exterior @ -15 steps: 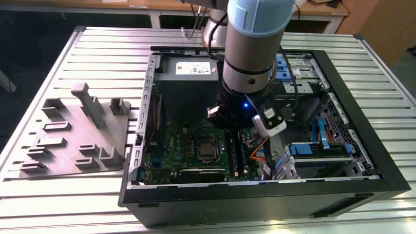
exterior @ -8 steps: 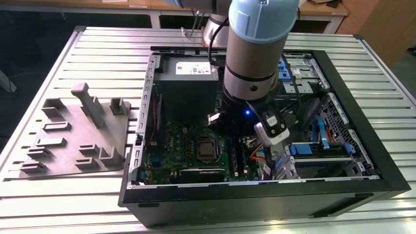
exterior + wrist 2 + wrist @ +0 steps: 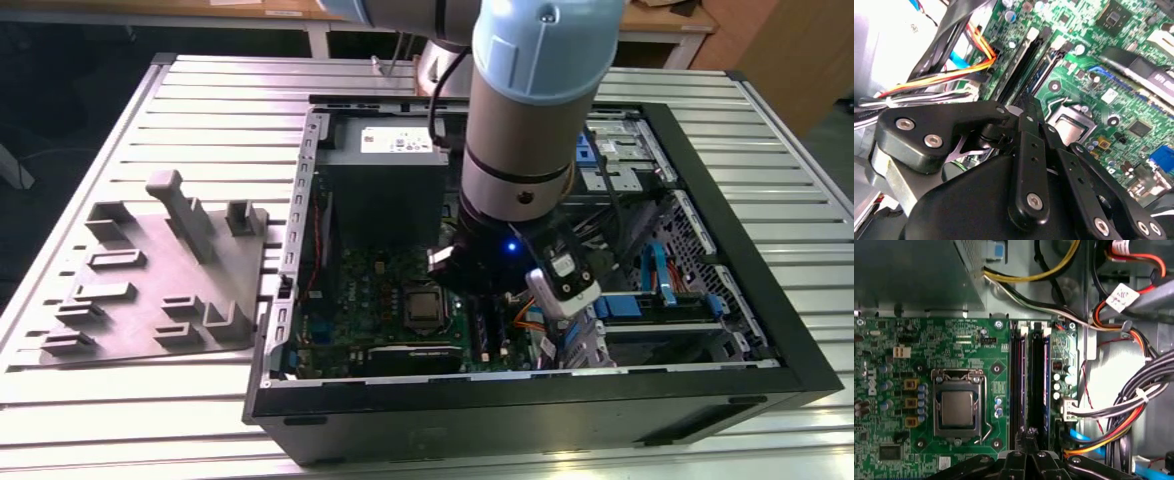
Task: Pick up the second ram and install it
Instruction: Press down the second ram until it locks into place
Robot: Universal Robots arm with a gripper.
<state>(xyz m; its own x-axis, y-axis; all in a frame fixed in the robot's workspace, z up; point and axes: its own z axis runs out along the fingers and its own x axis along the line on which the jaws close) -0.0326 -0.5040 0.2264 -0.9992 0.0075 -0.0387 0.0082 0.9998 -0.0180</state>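
**Claw at the memory slots: seating step in hand**

Claw [image 3: 1030, 432] is down inside the open computer case [image 3: 747, 330], which lies on the slatted table [image 3: 200, 110]. In both wrist views its fingers [image 3: 1026, 125] are drawn together with no gap between the tips. I read it as clenched. I cannot tell whether a thin board edge is pinched there or the tips only bear down on it.

Position: the tips sit over the memory slots on the motherboard [image 3: 929, 340], at the far side of the processor socket [image 3: 958, 407] from the board's left edge as the first wrist view shows it. Two sticks stand edge-up with an empty slot between them. The one nearer the socket lines up with the claw tips, so I take it for the second ram [image 3: 1023, 370]. The other stick [image 3: 1046, 370] stands past the empty slot, nearer the cable bundle [image 3: 1124, 405].

Grey fixture plate [image 3: 147, 280] lies on the table toward the exterior view's left, well apart from the arm.

Judgement: pickup is done and the stick is in its slot, so the work stands at installation, late in the task. The end latches are too small to read, so full seating is unconfirmed. Finishing calls for a straight push along the slot's own line, even at both ends, kept clear of the neighbouring stick and the cables.
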